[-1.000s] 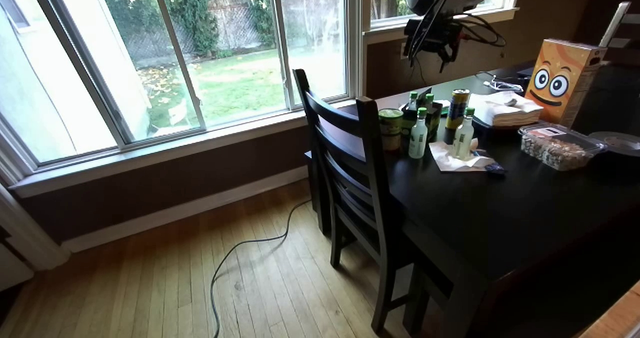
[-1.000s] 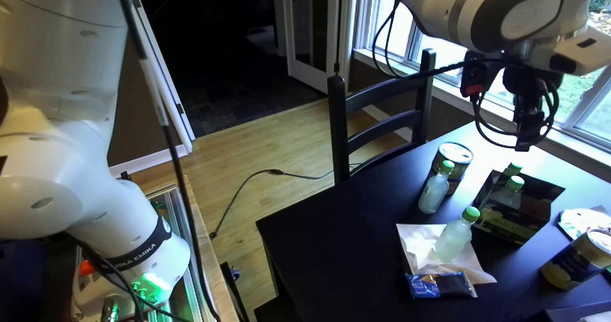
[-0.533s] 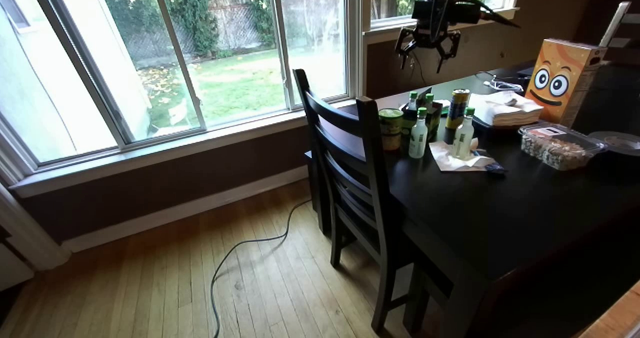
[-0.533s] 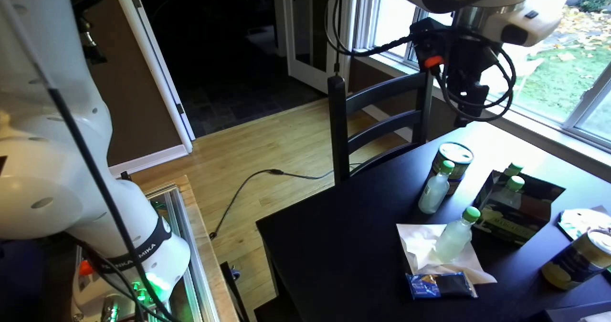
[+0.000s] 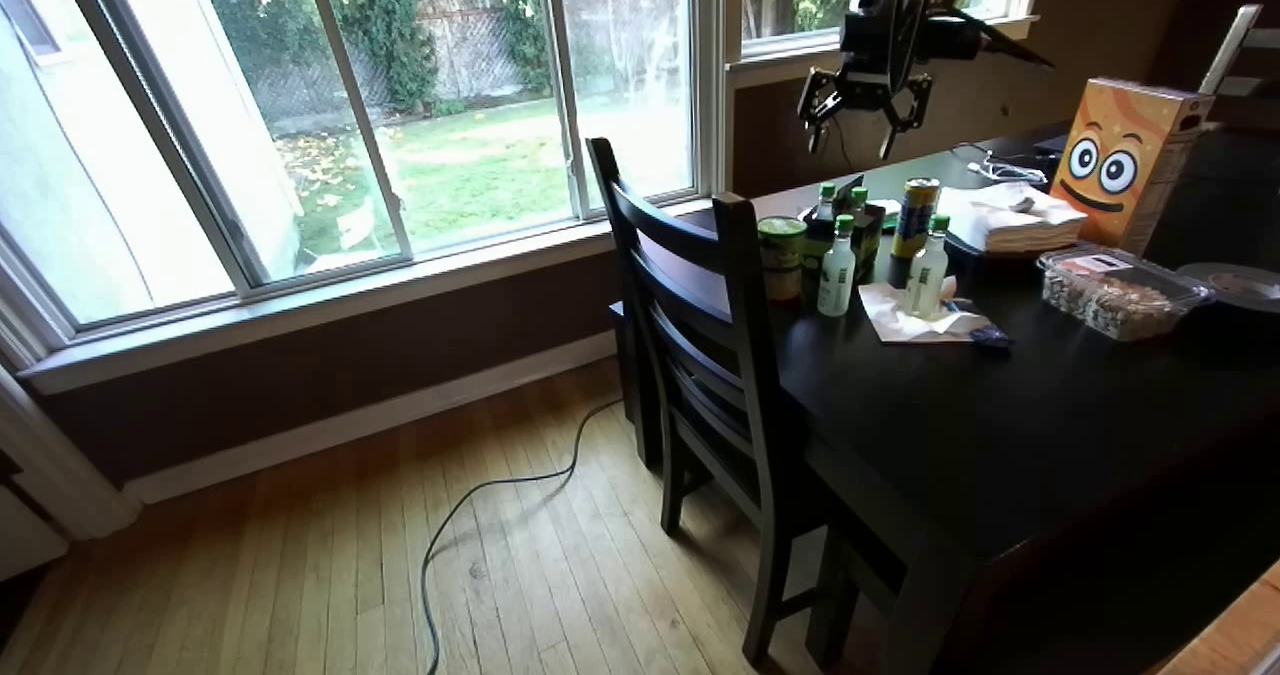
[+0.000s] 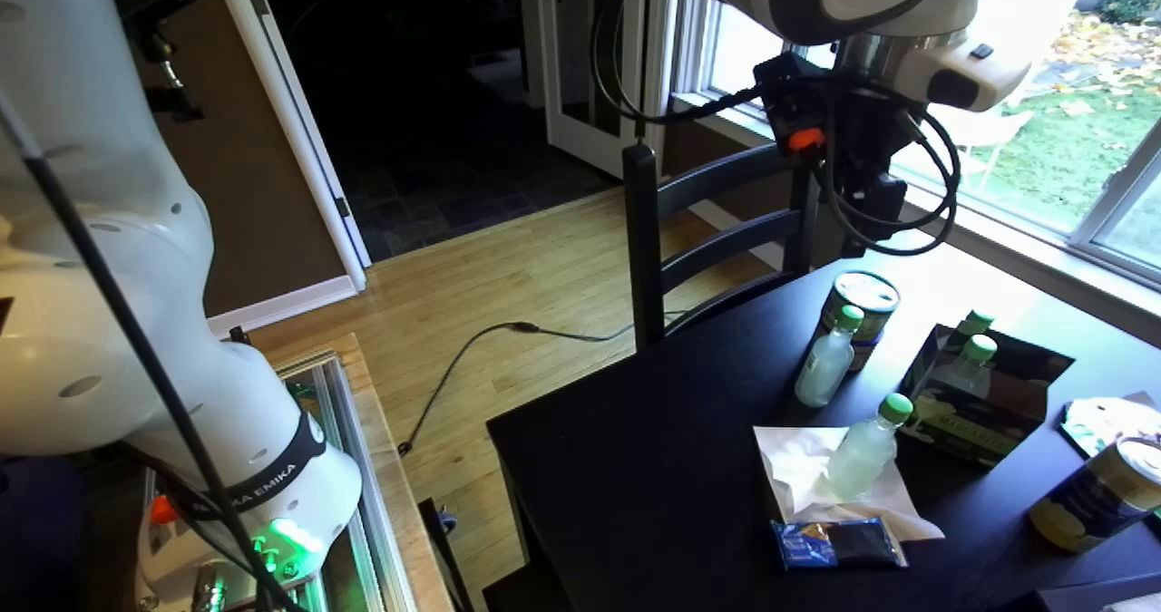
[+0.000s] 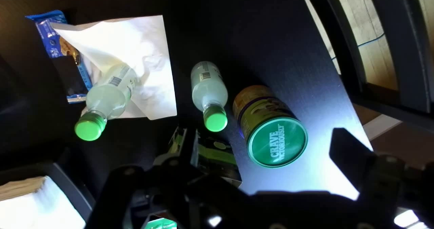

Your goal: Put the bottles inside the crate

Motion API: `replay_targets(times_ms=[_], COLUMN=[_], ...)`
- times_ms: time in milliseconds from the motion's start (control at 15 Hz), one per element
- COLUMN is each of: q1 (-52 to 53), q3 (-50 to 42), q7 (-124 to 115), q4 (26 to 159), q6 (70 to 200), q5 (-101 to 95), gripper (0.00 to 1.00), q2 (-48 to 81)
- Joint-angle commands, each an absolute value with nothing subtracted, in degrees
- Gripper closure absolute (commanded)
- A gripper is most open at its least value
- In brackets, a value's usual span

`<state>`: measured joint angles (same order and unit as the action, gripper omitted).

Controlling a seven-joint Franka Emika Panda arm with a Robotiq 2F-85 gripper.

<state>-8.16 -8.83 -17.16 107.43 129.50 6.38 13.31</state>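
Two pale bottles with green caps stand outside the crate. One bottle stands beside a green-lidded can. The other bottle stands on white paper. Both also show in the wrist view, the nearer-to-can bottle and the paper bottle. The crate is a dark open-topped carton with green print. Two green-capped bottles stick up inside it. My gripper is open and empty, above the table's window end. In the wrist view its fingers are wide apart and partly hide the crate.
The green-lidded can stands close to a bottle and the crate. White paper and a blue wrapped bar lie in front. A tall can, napkins, clear tray, orange box and chair surround them.
The arm has swung across toward the chair side, and the wrist has turned so both fingers show apart. In the last half second the gripper has lowered slightly. The bottles and crate have not moved.
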Motion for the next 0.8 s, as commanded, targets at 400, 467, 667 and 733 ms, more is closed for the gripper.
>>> replay_targets(times_ms=[400,467,667,733], q1=[-8.1,-7.98,-7.67,-7.6], q3=[-10.34,-10.45,-10.96,-11.08], q7=[-17.24,-17.3,-17.56,-17.63], q4=[105.94,105.76,105.03,104.86], q6=[135.43,135.73,137.56,137.99], q5=[4.04,3.74,2.29,1.91], gripper=[0.06,0.15,0.3,0.32], q2=[21.27,21.96,23.94,24.41])
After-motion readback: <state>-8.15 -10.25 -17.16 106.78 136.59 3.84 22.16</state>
